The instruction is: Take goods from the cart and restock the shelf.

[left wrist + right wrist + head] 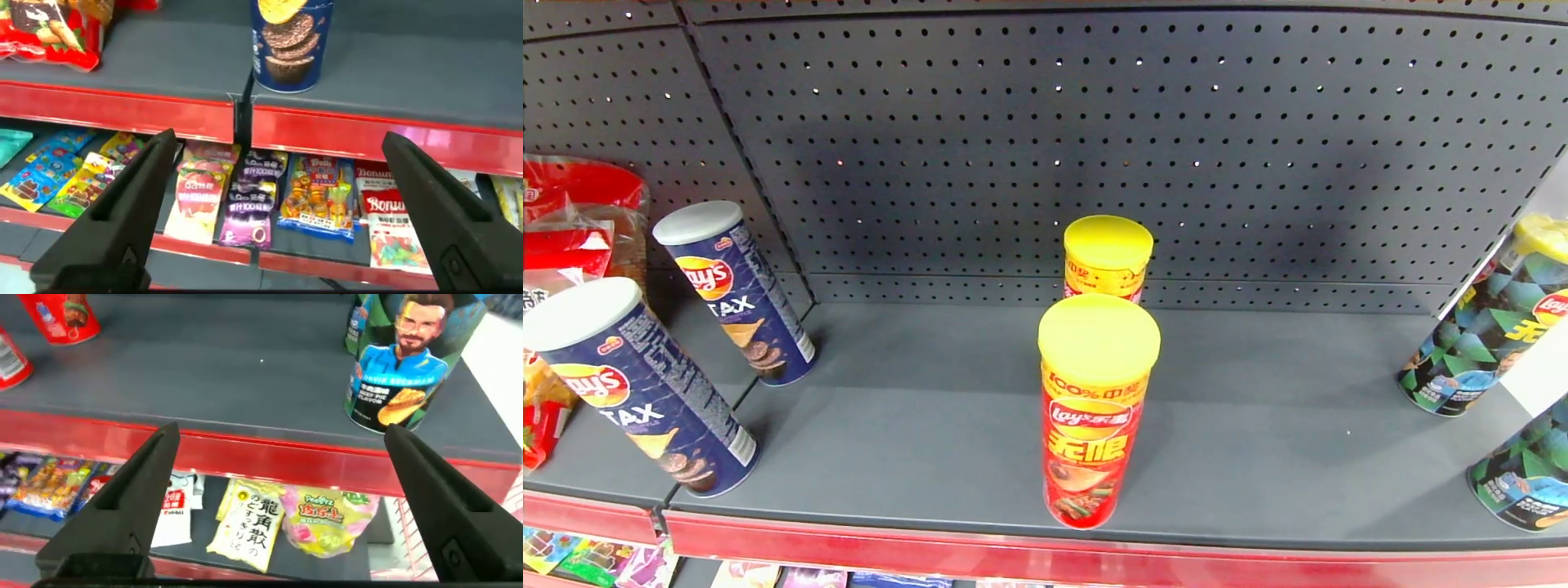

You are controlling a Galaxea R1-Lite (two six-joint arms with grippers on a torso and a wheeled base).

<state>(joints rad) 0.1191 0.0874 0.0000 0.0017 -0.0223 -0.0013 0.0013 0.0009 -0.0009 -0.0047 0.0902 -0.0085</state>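
Left gripper (278, 139) and right gripper (282, 429) are hanging released and empty, facing the shelf (1258, 425) edge, probably awaiting the next pick. Front red can (1094, 408) is standing upright mid-shelf, rear red can (1107, 257) directly behind, forming a row.

Shelf deck (1258, 425) plain mid grey; front lip (1013, 551) glossy red. Back panel (1094, 122) dk grey w/ even grid of small holes. Front can (1094, 441): red body, yellow band up top, yellow lid, red-yellow logo. Rear can (1107, 260): same yellow lid & band, bit of red below. Near-left can (645, 400) & far-left can (739, 294): navy, white lettering, red-yellow logo, brown biscuit pics, pale grey-white lids. Right-side can (1470, 351): black w/ teal/green triangle pattern, yellow lid. Bags (572, 204) far left mostly red. Lower-shelf packets (245, 204) mixed: purple, pink-white, orange, red; yellow pack (249, 523) w/ black lettering. Left gripper (279, 139) & right gripper (282, 429) black.
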